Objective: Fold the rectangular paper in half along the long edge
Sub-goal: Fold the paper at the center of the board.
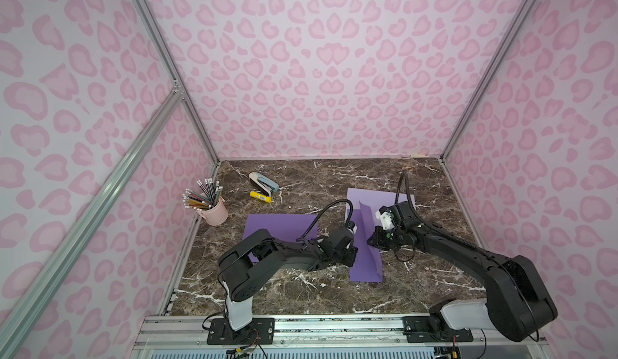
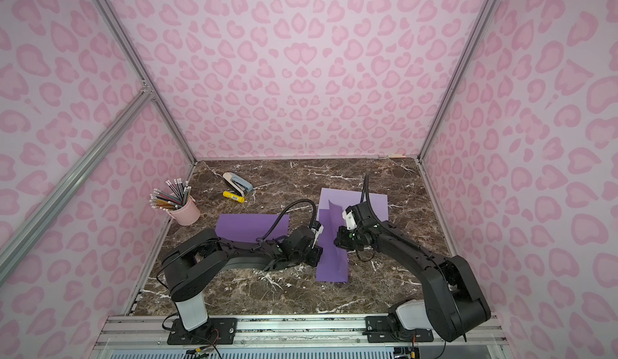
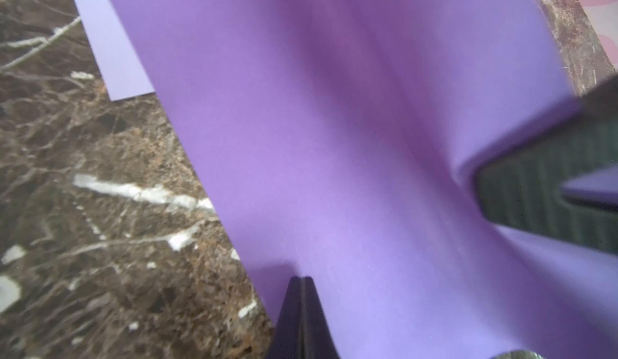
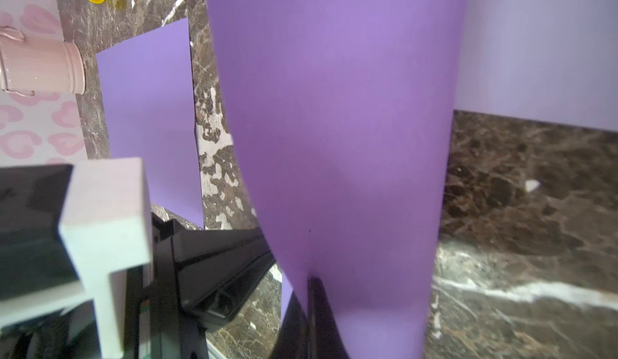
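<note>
task sheet: the purple paper (image 1: 366, 263) lies in the middle of the table (image 1: 301, 293); its near end looks flat and its middle is raised into a trough between the arms.
left fingers (image 3: 294, 314): clenched on one long edge.
right fingers (image 4: 319, 314): clenched on the opposite long edge.
step: we judge this is the bring-edges-together stage.
doing it well: we'd match long edges and corners first, hold both pinches level, lower together, then press the crease. Uneven pull likely skews it.
count, paper: three. The held one, a purple sheet (image 1: 281, 227) flat by the left arm, and a pale sheet (image 1: 384, 200) partly under the far end.
count, rest: one pencil cup (image 1: 215, 213), one stapler (image 1: 264, 181), one glue stick (image 1: 261, 196). We can't count the pencils.
</note>
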`<control>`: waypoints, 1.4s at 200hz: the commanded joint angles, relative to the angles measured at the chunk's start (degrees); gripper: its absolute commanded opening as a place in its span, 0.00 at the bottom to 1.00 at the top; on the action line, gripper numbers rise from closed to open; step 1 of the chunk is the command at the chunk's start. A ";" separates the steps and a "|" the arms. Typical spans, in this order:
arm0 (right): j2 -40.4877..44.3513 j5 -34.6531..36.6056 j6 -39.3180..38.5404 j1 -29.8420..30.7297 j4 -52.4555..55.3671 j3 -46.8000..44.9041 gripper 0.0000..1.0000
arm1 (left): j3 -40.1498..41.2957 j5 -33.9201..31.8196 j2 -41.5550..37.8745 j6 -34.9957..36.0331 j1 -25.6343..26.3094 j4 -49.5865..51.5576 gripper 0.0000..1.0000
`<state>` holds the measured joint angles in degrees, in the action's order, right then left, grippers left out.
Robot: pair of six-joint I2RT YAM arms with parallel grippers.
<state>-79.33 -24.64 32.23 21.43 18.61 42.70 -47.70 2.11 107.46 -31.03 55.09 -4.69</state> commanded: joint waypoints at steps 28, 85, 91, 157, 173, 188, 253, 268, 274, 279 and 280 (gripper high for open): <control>-3.52 0.71 3.63 1.19 -6.02 0.45 0.00 | 0.08 0.06 0.12 -0.61 0.11 5.30 0.04; -5.84 0.65 4.86 3.35 -9.48 -0.23 0.00 | 0.19 -0.31 -0.63 -1.09 0.11 5.86 0.04; -5.75 0.57 5.02 3.35 -9.76 -0.35 0.00 | 0.31 -0.36 -0.75 -1.16 0.15 5.81 0.04; -0.17 4.13 4.21 1.33 -7.02 -0.24 0.00 | 0.59 -0.44 -1.29 -1.41 0.10 6.43 0.04; 2.99 4.16 3.17 -1.57 -5.13 -1.34 0.00 | 0.42 -0.39 -0.99 -1.32 0.17 6.64 0.04; 5.00 4.54 1.09 -5.19 -3.12 -2.74 0.00 | 0.12 -0.36 -0.63 -1.21 0.10 6.71 0.04; 5.56 5.22 -4.82 -13.61 2.21 -5.45 0.00 | -0.87 -0.20 0.62 -0.70 0.12 7.13 0.04; 6.01 4.96 -4.93 -13.61 2.80 -4.55 0.00 | -1.03 -0.02 0.73 -0.55 0.11 7.14 0.04; 6.16 4.76 -4.99 -13.59 3.07 -4.06 0.00 | -1.08 0.00 0.81 -0.49 0.14 7.15 0.04; 6.28 4.52 -4.94 -13.56 3.25 -3.81 0.00 | -1.16 -0.01 0.81 -0.40 0.11 7.23 0.04; 6.33 4.43 -4.91 -13.59 3.26 -3.70 0.00 | -1.21 0.00 0.82 -0.42 0.11 7.23 0.04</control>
<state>-73.69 -19.73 28.58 7.86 20.34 37.17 -48.75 2.15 107.48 -31.92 55.22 -2.39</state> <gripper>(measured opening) 0.061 0.050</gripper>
